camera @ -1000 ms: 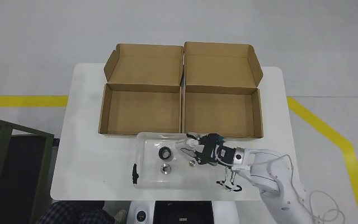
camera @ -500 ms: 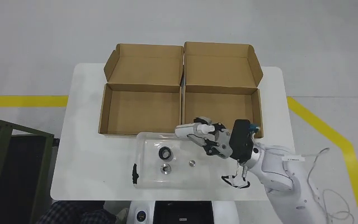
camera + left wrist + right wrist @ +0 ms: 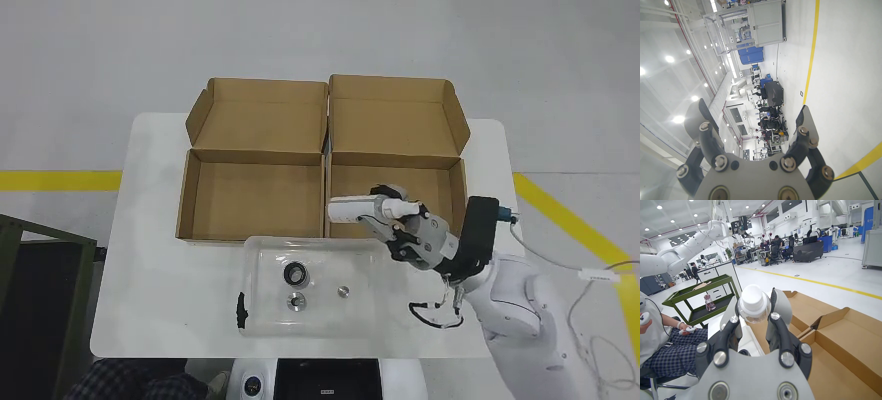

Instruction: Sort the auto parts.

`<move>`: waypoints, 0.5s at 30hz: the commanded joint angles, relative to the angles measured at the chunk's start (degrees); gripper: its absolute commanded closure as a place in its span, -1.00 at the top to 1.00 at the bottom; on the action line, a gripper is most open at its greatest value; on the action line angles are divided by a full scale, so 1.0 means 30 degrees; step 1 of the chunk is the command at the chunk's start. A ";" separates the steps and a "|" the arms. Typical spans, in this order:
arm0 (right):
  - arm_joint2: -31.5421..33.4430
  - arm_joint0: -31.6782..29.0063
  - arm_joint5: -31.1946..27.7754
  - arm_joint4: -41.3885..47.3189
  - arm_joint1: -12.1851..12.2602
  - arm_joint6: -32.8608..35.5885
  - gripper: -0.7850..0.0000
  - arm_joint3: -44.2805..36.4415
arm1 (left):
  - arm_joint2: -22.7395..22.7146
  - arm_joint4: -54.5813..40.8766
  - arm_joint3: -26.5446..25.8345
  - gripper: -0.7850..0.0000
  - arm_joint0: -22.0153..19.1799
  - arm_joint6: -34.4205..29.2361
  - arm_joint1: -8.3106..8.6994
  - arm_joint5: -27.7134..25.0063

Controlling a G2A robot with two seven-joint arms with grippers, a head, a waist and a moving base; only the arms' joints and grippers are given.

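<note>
Top view has my right gripper (image 3: 392,212) over the near-left part of the right cardboard box (image 3: 430,195), just past the clear tray (image 3: 270,318). Fingers are clamped on a white-capped part (image 3: 348,209), which lies sideways w/ the white end pointing away from the wall shared w/ the left box (image 3: 250,200). Right wrist view shows the same grab: right gripper (image 3: 755,306) squeezing the clear round body of the white-capped part (image 3: 753,302) from both sides, cap facing back toward the camera, brown box floor below.

Left gripper (image 3: 753,108) is spread wide w/ nothing in it, aimed out at the room, so it's no help atm.

Left in the tray: a black ring (image 3: 295,272), a metal disc (image 3: 296,303) and a small nut (image 3: 343,291). A black piece (image 3: 240,308) sits at the tray's outer edge.

Step-wise, imo this is the carry/drop bit for part one of the sort. Next move prob calls for getting lower into the right box, keeping clear of that shared wall, then letting go gently. That round body looks like it'd roll if dropped from height. After that, back to the tray for the ring, disc & nut.
</note>
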 commanded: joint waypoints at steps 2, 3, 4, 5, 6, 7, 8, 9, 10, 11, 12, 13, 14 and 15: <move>-0.0014 0.0107 -0.0045 0.0138 0.0000 -0.0049 -1.00 0.0025 | 0.0000 0.0001 0.0000 1.00 0.0000 0.0000 0.0000 0.0000; -0.0037 0.0150 -0.0061 0.0183 -0.0002 -0.0071 -1.00 0.0041 | 0.0000 0.0001 0.0000 1.00 0.0000 0.0000 0.0000 0.0000; -0.0069 0.0202 -0.0078 0.0180 -0.0005 -0.0081 -1.00 0.0086 | 0.0000 0.0001 0.0000 1.00 0.0000 0.0000 0.0000 0.0000; -0.0124 0.0257 -0.0110 0.0152 -0.0008 -0.0077 -1.00 0.0153 | 0.0000 0.0001 0.0000 1.00 0.0000 0.0000 0.0000 0.0000; -0.0177 0.0317 -0.0123 0.0083 -0.0010 -0.0056 -1.00 0.0267 | 0.0000 0.0001 0.0000 1.00 0.0000 0.0000 0.0000 0.0000; -0.0221 0.0387 -0.0108 -0.0080 -0.0009 0.0030 -1.00 0.0394 | 0.0000 0.0001 0.0000 1.00 0.0000 0.0000 0.0000 0.0000; -0.0266 0.0455 -0.0073 -0.0275 -0.0009 0.0111 -1.00 0.0532 | 0.0000 0.0001 0.0000 1.00 0.0000 0.0000 0.0000 0.0000; -0.0321 0.0513 -0.0029 -0.0400 -0.0014 0.0107 -1.00 0.0666 | 0.0000 0.0001 0.0000 1.00 0.0000 0.0000 0.0000 0.0000; -0.0373 0.0568 0.0015 -0.0567 -0.0017 0.0133 -1.00 0.0819 | 0.0000 0.0001 0.0000 1.00 0.0000 0.0000 0.0000 0.0000; -0.0411 0.0628 0.0075 -0.0826 -0.0015 0.0235 -1.00 0.0983 | 0.0000 0.0001 0.0000 1.00 0.0000 0.0000 0.0000 0.0000; -0.0445 0.0701 0.0124 -0.1152 -0.0010 0.0360 -1.00 0.1132 | 0.0000 0.0001 0.0000 1.00 0.0000 0.0000 0.0000 0.0000; -0.0482 0.0767 0.0181 -0.1440 -0.0008 0.0453 -1.00 0.1311 | 0.0000 0.0001 0.0000 1.00 0.0000 0.0000 0.0000 0.0000; -0.0503 0.0849 0.0246 -0.1745 -0.0004 0.0537 -1.00 0.1497 | 0.0000 0.0001 0.0000 1.00 0.0000 0.0000 0.0000 0.0000; -0.0502 0.0937 0.0344 -0.2096 0.0003 0.0663 -1.00 0.1713 | 0.0000 0.0001 0.0000 1.00 0.0000 0.0000 0.0000 0.0000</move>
